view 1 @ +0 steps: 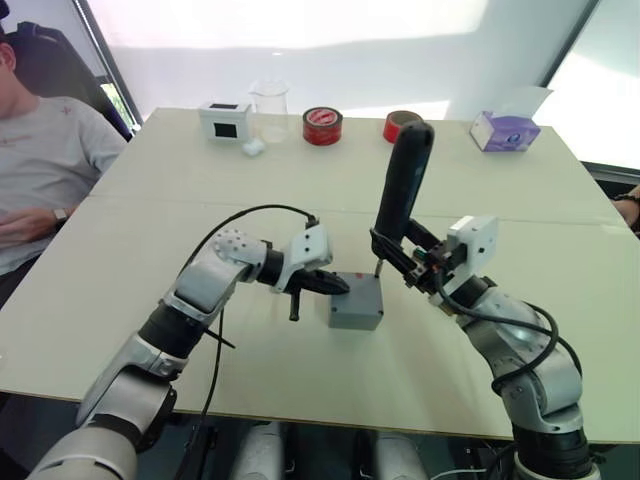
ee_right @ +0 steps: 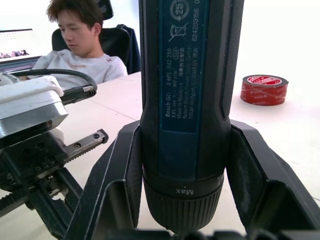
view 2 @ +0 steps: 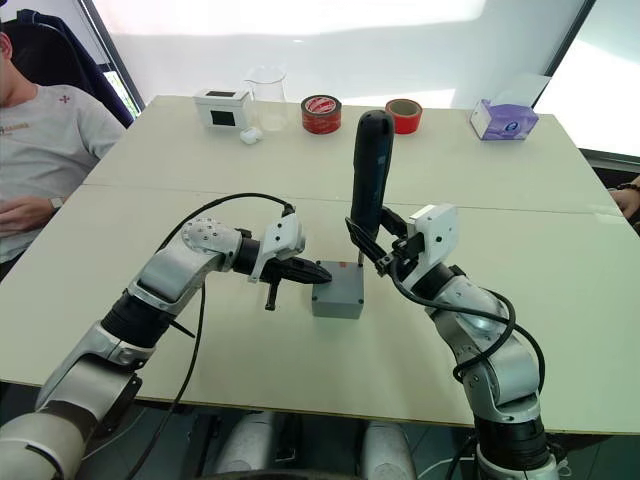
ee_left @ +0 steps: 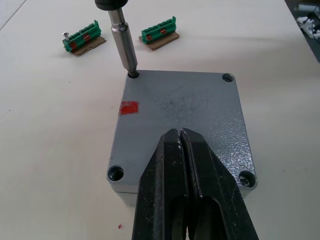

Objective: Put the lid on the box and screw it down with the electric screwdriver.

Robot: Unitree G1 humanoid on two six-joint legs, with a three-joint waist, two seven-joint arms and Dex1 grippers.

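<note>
The grey box [view 1: 355, 314] stands mid-table with the lid [ee_left: 185, 107] on top; the lid's upper face shows a small red mark and a screw hole at each corner. My left gripper [ee_left: 180, 132] is shut, and its tips rest on the lid's left part. My right gripper [view 1: 397, 243] is shut on the electric screwdriver [view 1: 403, 175], which stands upright. The screwdriver's metal bit [ee_left: 125, 45] sits in the lid's far corner hole, on the red mark's side.
Along the far edge stand a white box with a black screen [view 1: 224, 119], a clear beaker [view 1: 269, 108], two red tape rolls [view 1: 322, 125], [view 1: 398, 122] and a tissue box [view 1: 505, 130]. Two green terminal blocks [ee_left: 82, 40] lie to the right of the box. A person [view 1: 45, 160] sits at the left.
</note>
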